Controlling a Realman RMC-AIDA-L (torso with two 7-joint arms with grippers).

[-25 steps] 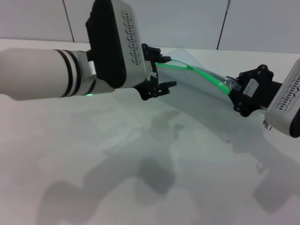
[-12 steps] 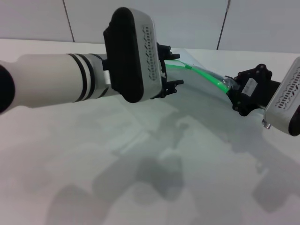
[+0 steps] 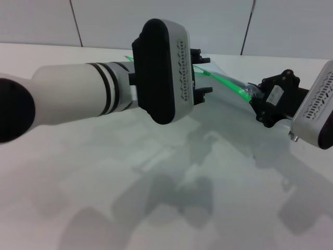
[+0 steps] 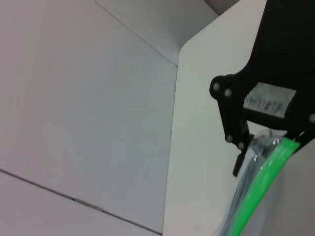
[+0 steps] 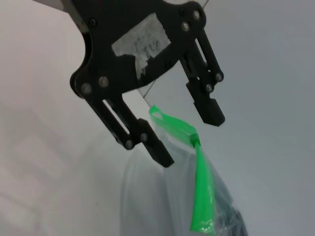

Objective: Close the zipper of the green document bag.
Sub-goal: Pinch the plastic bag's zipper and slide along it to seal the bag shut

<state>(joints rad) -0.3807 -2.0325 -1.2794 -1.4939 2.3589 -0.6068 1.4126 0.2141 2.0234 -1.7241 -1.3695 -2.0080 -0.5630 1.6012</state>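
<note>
Right hand [image 3: 258, 104]: clamped on the zipper [image 3: 229, 83] end.
Left hand [image 5: 184, 135]: fingers apart, straddling the strip's far end.

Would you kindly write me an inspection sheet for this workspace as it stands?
Surface: plain white table, only shadows on it.
Job's things: translucent grey-blue plastic document bag, raised at one end; bright green zipper strip along its edge.
Clutter: nothing seen.
End effectors: left end effector open, fingers either side of the zipper's end, not gripping; right end effector shut on the bag's other end.
Cables: nothing seen.
Surroundings: pale panelled wall.
</note>
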